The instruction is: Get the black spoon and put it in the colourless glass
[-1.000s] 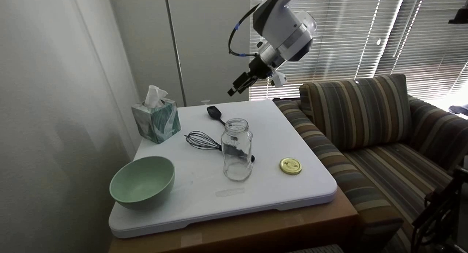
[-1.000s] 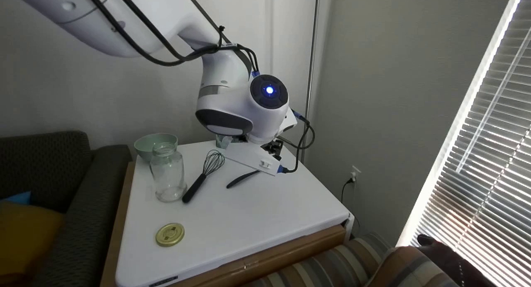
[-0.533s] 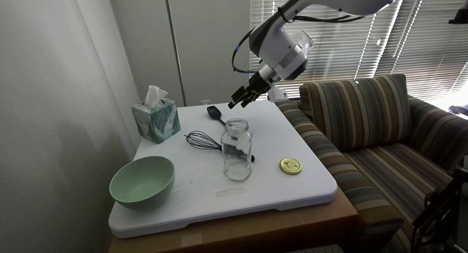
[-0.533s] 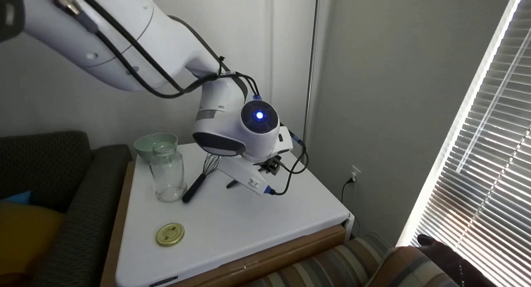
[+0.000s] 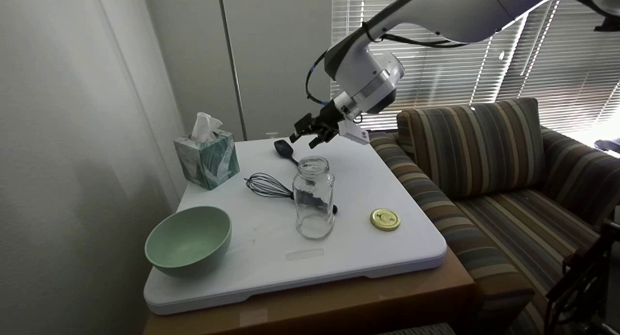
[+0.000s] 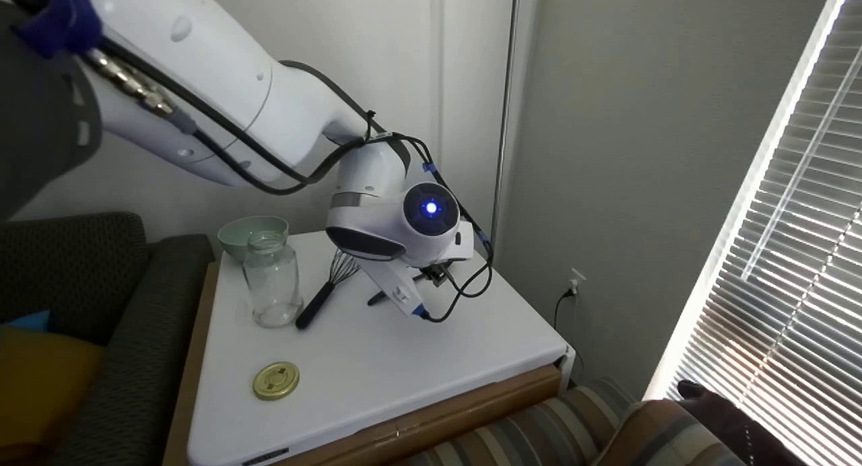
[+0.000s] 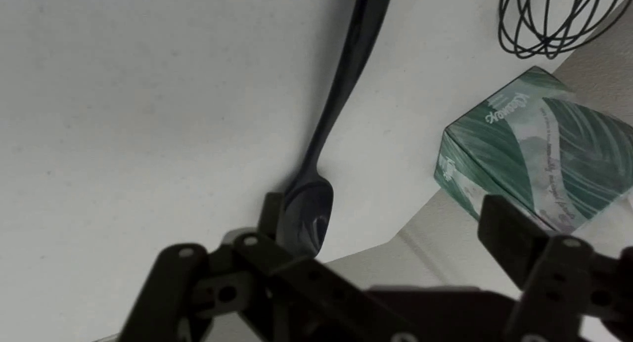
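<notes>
Green bowl point(image 5: 189, 240), tissue box point(image 5: 213, 163), whisk point(image 6: 324, 293), gold lid point(image 5: 385, 220), striped armchair point(image 5: 453, 223)

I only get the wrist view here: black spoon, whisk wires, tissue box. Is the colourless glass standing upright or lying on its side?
Observer: Upright. Both exterior views show the colourless glass standing on the white tabletop.
Operator: Good. Is it capped?
Observer: No, its mouth is uncovered; a gold lid lies flat, apart from it.
Operator: What's right next to it?
Observer: The whisk's black handle, in an exterior view; I can't tell whether they touch.
</notes>
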